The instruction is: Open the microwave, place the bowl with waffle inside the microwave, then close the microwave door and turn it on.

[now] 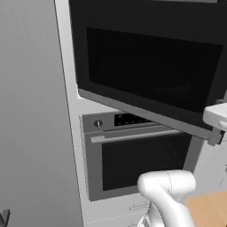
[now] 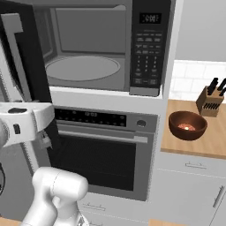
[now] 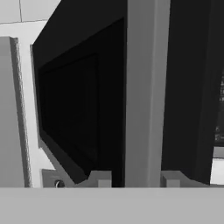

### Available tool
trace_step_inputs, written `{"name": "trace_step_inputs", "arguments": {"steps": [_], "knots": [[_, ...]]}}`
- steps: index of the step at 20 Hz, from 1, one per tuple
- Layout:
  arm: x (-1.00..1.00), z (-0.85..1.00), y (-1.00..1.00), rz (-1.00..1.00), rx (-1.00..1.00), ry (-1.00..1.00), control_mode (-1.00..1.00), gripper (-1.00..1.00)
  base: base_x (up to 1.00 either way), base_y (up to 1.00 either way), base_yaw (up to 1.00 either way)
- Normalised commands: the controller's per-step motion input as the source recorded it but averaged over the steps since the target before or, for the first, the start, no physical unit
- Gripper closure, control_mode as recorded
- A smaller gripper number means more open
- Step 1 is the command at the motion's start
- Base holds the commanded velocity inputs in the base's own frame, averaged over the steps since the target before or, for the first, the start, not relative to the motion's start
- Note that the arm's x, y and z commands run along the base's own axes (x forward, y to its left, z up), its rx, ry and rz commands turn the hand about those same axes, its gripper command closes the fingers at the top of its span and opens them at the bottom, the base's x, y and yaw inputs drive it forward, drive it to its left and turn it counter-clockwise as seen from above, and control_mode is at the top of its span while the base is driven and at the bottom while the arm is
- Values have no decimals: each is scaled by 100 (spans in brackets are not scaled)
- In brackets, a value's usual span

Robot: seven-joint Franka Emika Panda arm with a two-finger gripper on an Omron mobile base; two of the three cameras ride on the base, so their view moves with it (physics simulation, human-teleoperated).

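Gripper (image 3: 135,180) sitting w/ its two fingertips either side of the silver bar handle (image 3: 141,92) of the microwave door (image 3: 78,109), handle running up btwn them; tips right at the bar, contact unclear, so can't tell if clamped. Right base view is showing the microwave (image 2: 106,44) open, grey cavity and turntable (image 2: 83,67) exposed, keypad (image 2: 148,57) at right, plus the bowl (image 2: 187,125) on wood counter (image 2: 194,148) right of the oven (image 2: 103,150), near knife block (image 2: 209,102). Left base view is giving door's dark window side.

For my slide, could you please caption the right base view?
Microwave door swung open, turntable bare; bowl waits on the counter.
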Motion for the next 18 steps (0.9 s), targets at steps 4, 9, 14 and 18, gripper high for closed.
{"name": "trace_step_inputs", "arguments": {"steps": [4, 9, 14, 18], "knots": [[-61, 0, 100, -6, 0, 1, -100, 100, 0, 0, 0], [-59, 0, 100, -7, 1, 0, -100, 100, 0, 0, 0], [-41, 0, 100, -2, 2, -1, -100, 100, 0, 0, 0], [-18, 1, 99, 0, 7, -9, -100, 100, 0, 0, 0]]}}
